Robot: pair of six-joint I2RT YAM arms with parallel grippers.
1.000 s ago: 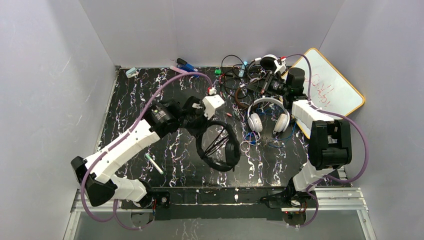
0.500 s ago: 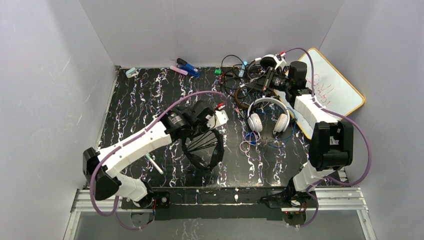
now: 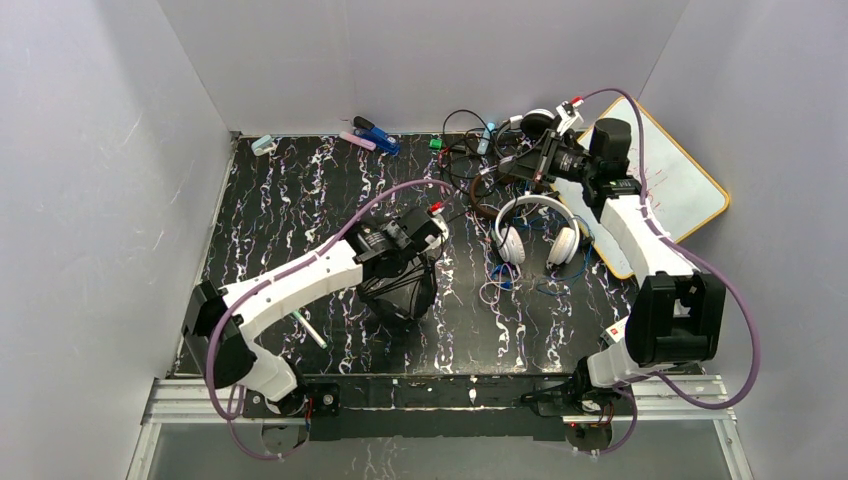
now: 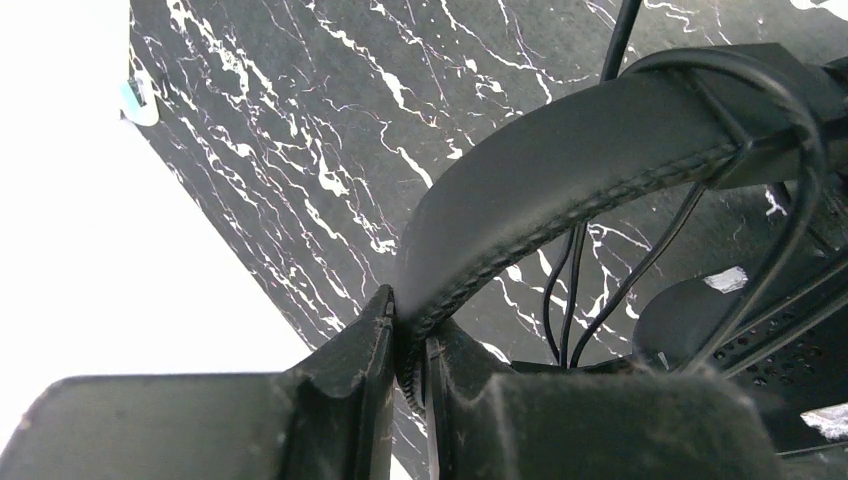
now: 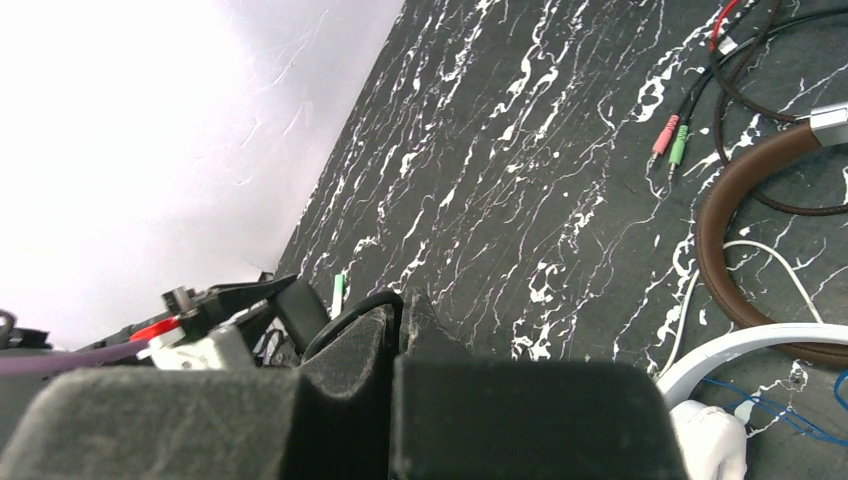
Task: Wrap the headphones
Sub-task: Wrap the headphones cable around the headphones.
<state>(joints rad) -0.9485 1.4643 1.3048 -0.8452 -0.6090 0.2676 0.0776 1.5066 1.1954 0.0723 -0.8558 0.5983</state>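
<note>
Left hand is clamped on the padded headband of the black headphones, fingers pinching the band edge-on. The headset hangs under the hand just above the counter, left of centre, and the overhead view shows it as an open loop. Several turns of thin cord already cross the band's arch. Right hand has its fingers together on a thin black cord, which looks like the free end of the same headset's lead, though I can't trace it the whole way. That hand sits at the back right, over the tangle of loose wires. Key relation: the headset lies forward and to the left of the right hand, well apart from it, so the lead's long axis runs diagonally from front-left to back-right between the two hands. The left arm is nearer the headset, the right arm nearer the slack. My read is that the next turn needs the right hand to bring the cord across toward the band while the left hand holds or rotates it. White headphones lie flat just in front of the right hand, and the brown headphones lie beside them with their plugs loose. Snag risk is there. The counter is black marbled and glossy. There are grey walls on three sides, a whiteboard leaning at the right, and a pen near the front left.
</note>
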